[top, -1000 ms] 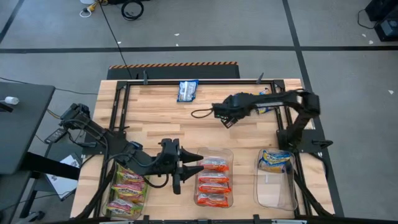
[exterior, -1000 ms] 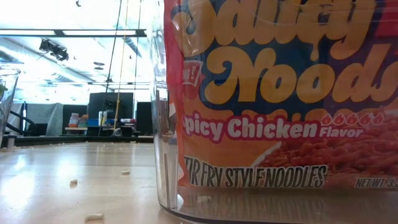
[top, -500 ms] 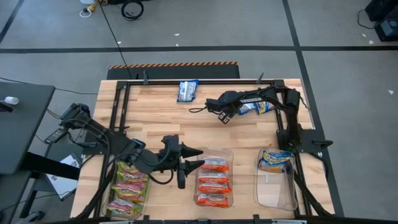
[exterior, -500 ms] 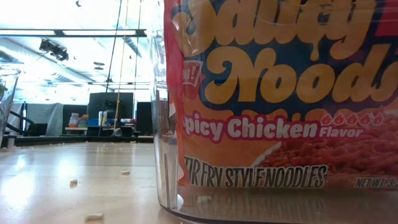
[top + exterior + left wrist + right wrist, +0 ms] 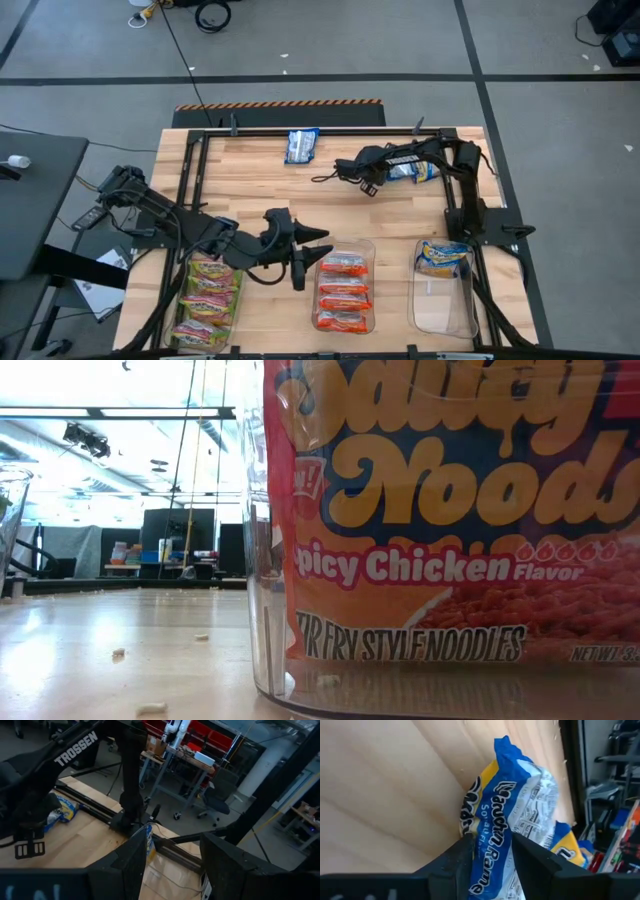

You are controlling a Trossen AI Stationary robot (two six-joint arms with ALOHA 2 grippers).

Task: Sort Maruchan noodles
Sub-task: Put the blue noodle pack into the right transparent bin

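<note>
My right gripper point(image 5: 380, 177) is down at the table's far right. It is closing on a blue-and-yellow noodle packet point(image 5: 512, 805) lying on the wood, with a second such packet point(image 5: 570, 847) just behind it. Another blue packet point(image 5: 301, 145) lies at the far edge. My left gripper point(image 5: 308, 250) hangs open and level over the middle of the table, beside the middle bin, with nothing between its fingers point(image 5: 132, 862). Orange-red packets point(image 5: 342, 295) fill the middle bin. My right gripper is closing on one end of the blue-and-yellow packet, its two fingers point(image 5: 452, 865) still apart. The fingers slant down from above. The rest of the packet lies on the table beyond the fingertips.
Three clear bins stand along the near edge: the left one point(image 5: 208, 300) with green-yellow packets, the middle one point(image 5: 262, 660) with orange-red packets, the right one point(image 5: 445, 300) with one blue-and-yellow packet point(image 5: 445, 258). A black frame point(image 5: 320, 131) rims the table.
My right gripper has come down toward the table and gone toward the far right corner, onto the blue-and-yellow packets, rolling as it went. My left gripper has swung a little toward the far edge, still open.
</note>
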